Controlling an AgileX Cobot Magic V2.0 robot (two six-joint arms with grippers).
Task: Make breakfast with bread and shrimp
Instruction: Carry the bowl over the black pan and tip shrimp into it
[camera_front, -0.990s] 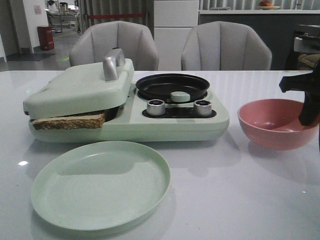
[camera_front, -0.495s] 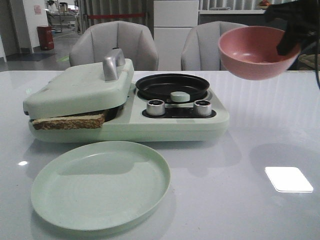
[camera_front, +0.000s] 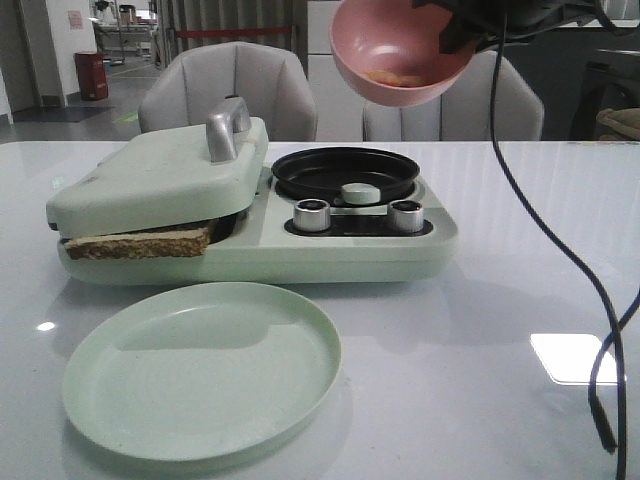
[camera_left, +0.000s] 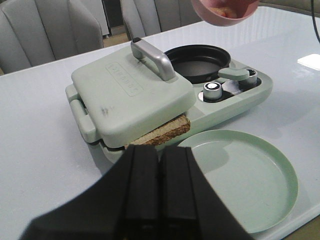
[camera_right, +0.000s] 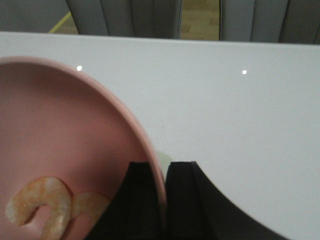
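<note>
My right gripper (camera_front: 455, 30) is shut on the rim of a pink bowl (camera_front: 400, 55), held tilted high above the black pan (camera_front: 345, 172) of the pale green breakfast maker (camera_front: 250, 245). Orange-pink shrimp (camera_front: 395, 76) lie in the bowl; the right wrist view shows the gripper (camera_right: 164, 172) pinching the bowl's rim (camera_right: 100, 85) with curled shrimp (camera_right: 42, 205) inside. Bread (camera_front: 135, 243) sticks out from under the closed sandwich lid (camera_front: 160, 175), also in the left wrist view (camera_left: 162, 132). My left gripper (camera_left: 159, 165) is shut and empty, held up away from the maker.
A pale green empty plate (camera_front: 200, 370) lies in front of the maker. Two metal knobs (camera_front: 311, 214) and a pale green round knob (camera_front: 358, 193) sit by the pan. A black cable (camera_front: 560, 250) hangs at the right. Two grey chairs (camera_front: 228, 90) stand behind the table.
My right gripper has lifted the pink bowl off the table at the right and carried it up and left, to above the pan, tilting it.
</note>
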